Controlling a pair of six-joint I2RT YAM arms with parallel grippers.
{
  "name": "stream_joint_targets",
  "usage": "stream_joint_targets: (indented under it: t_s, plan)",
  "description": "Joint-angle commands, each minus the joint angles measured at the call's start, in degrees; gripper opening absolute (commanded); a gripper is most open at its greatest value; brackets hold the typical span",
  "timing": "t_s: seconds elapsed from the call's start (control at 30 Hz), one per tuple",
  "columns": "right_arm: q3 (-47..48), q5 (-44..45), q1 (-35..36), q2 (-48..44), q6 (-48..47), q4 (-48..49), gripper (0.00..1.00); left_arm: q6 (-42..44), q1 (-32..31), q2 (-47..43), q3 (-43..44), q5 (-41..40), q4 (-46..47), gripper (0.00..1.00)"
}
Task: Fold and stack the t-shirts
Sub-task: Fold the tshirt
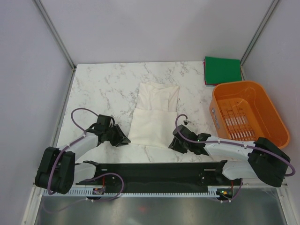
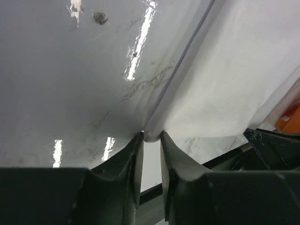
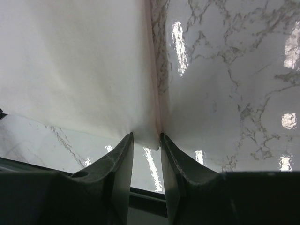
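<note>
A white t-shirt lies folded into a long strip in the middle of the marble table, with no print showing. My left gripper is at its near left corner. In the left wrist view that gripper is shut on the bunched cloth of the corner. At the near right corner my right gripper does the same, and in its own view the gripper pinches the hem of the white t-shirt. A dark green t-shirt sits folded square at the back right.
An orange slatted basket stands at the right edge, just in front of the green t-shirt. Grey walls enclose the marble table on the left, back and right. The black rail of the arm bases runs along the near edge.
</note>
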Motion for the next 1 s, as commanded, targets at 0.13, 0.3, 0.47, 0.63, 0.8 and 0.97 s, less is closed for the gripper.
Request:
stream_joint_targets:
  t_s: [0.13, 0.3, 0.47, 0.63, 0.8, 0.97]
  plan:
    - [-1.6, 2.4, 1.1, 1.6, 1.1, -2.7, 0.17, 0.1, -0.9, 0.6, 0.9, -2.7, 1.5, 0.06]
    - [-1.6, 4.2, 1.1, -2.2, -0.4, -6.9, 0.00, -1.9, -3.4, -3.7, 0.6, -0.2, 1.2, 0.02]
    - [-2.9, 4.5, 2.2, -7.9, -2.8, -9.2, 0.00, -7.0, -9.2, -7.0, -0.4, -1.8, 0.4, 0.02]
    - [-2.5, 4.8, 3.5, -13.2, -5.8, -12.4, 0.00, -10.2, -15.7, -7.4, -0.2, -4.3, -2.3, 0.02]
    - [-1.6, 5.2, 3.5, -16.4, -8.5, -15.8, 0.00, -10.2, -16.8, -11.0, 2.1, -9.1, -6.7, 0.02]
    - [1.9, 6.5, 3.5, -16.5, -11.2, -18.4, 0.00, -10.2, -16.7, -13.2, 7.7, -9.9, -10.4, 0.02]
